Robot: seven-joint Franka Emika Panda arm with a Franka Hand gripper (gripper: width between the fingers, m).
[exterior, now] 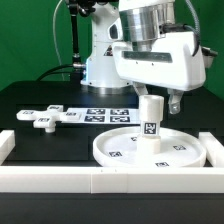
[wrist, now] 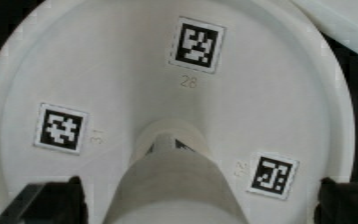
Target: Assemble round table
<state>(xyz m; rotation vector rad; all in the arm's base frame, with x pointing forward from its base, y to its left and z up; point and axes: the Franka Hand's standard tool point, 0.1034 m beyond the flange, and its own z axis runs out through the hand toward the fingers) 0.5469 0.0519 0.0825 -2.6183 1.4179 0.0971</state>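
The round disc (exterior: pixel 120 150) lies flat on the black table at the front, rim up, with several tags on it. The short post (exterior: pixel 150 120) stands upright on the disc's middle, a tag on its side. My gripper (exterior: pixel 157 102) hangs right over the post's top, its fingers down to either side. In the wrist view the gripper (wrist: pixel 197 200) is open: the post (wrist: pixel 179 165) sits between the dark fingertips (wrist: pixel 48 200) with a gap on each side, above the disc (wrist: pixel 123 80). The lobed foot piece (exterior: pixel 45 117) lies flat at the exterior view's left.
The marker board (exterior: pixel 105 114) lies behind the disc. A long white barrier bar (exterior: pixel 100 181) runs along the front edge, with short bars at the exterior view's left (exterior: pixel 6 145) and right (exterior: pixel 215 150). The robot's base (exterior: pixel 100 60) stands at the back.
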